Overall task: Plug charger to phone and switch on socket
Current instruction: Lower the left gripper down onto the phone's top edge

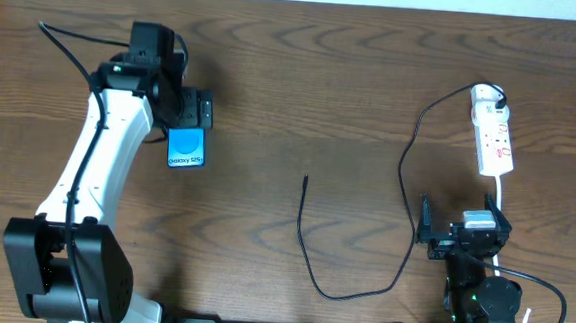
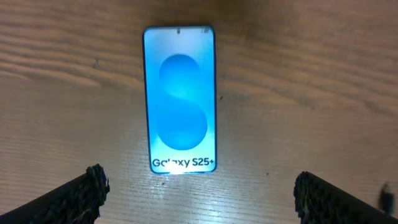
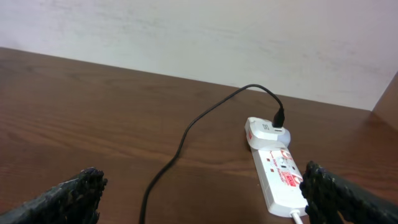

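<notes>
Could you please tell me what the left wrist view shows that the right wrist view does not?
Only the left wrist view shows the phone, flat with its blue screen lit. Only the right wrist view shows the power strip, the black cable plugged in at its far end, and a wall. Both show the wooden table and an open end effector at the bottom edge: the left end effector and the right end effector.

Our left arm (image 1: 98, 160) reaches from its base at seven o'clock up toward eleven o'clock. The wrist is bent over so that our left pincer (image 2: 200, 183) faces down, jaws spread wide. Our right arm (image 1: 476, 288) sits folded over its base at five o'clock. Our right pincer (image 3: 202, 177) points toward twelve o'clock, jaws equally wide and holding nothing.
</notes>
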Tool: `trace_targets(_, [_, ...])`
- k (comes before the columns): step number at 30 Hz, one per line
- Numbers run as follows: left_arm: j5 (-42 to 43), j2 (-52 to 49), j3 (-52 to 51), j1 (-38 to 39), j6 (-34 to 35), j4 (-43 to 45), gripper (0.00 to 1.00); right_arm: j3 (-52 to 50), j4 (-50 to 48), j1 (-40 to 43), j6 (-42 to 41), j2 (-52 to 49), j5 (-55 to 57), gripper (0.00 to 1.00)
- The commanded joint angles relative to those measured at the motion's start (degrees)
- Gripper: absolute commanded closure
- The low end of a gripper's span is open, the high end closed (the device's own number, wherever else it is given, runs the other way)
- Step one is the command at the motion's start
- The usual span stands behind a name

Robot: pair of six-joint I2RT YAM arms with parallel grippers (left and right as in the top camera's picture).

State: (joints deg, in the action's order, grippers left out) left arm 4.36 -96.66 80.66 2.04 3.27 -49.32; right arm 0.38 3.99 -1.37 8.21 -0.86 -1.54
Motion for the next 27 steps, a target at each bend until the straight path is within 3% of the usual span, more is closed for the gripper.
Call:
trace_targets(1, [0.13, -2.05, 4.87, -0.02, 1.14, -1.97, 0.02, -0.09, 0.20, 0.20, 0.63, 0.22, -0.11, 0.01])
trace_targets(8, [0.11, -10.40, 14.10, -0.02, 1.40, -9.25, 0.02, -0.09, 0.20, 0.20, 0.63, 0.22, -0.11, 0.01])
trace_targets(27, [-1.01, -19.52, 12.85, -0.02, 0.00, -7.21, 0.02, -0.09, 0.20, 0.20, 0.63, 0.22, -0.11, 0.01])
